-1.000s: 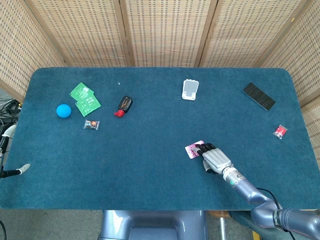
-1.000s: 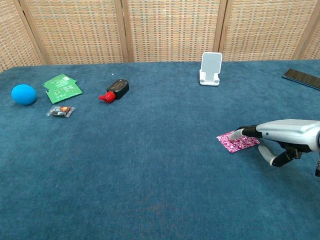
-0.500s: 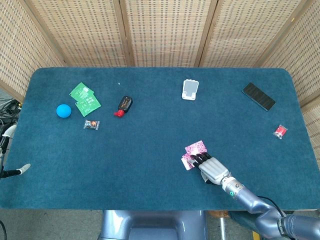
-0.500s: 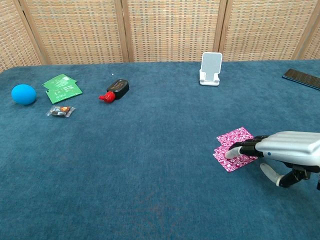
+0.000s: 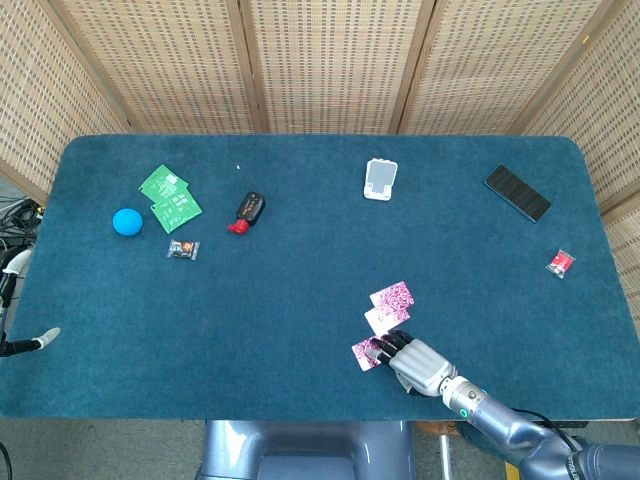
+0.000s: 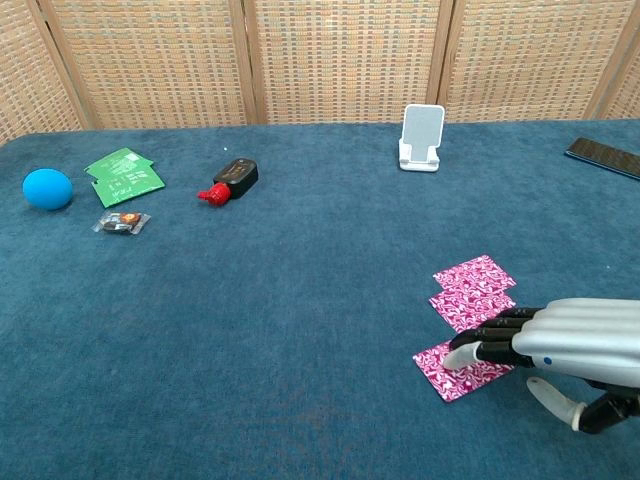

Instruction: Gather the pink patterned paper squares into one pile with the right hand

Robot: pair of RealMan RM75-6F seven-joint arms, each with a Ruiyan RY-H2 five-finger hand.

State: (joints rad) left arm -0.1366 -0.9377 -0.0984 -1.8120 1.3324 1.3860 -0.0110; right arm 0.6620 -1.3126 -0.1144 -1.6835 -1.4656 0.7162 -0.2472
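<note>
The right robot hand [image 6: 560,350] lies flat near the front edge of the surface [image 5: 300,300], holding nothing, its extended fingertips [image 6: 470,352] pressing on the nearest pink patterned paper square [image 6: 455,367]. Two more squares [image 6: 474,286] lie fanned just behind it, overlapping.

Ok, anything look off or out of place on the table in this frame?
Yes: the pink patterned paper squares are fanned into a staggered line rather than one pile. The right hand presses its fingertips on the nearest square, which lies apart from the other two. Nothing looks spilled or damaged.
</note>
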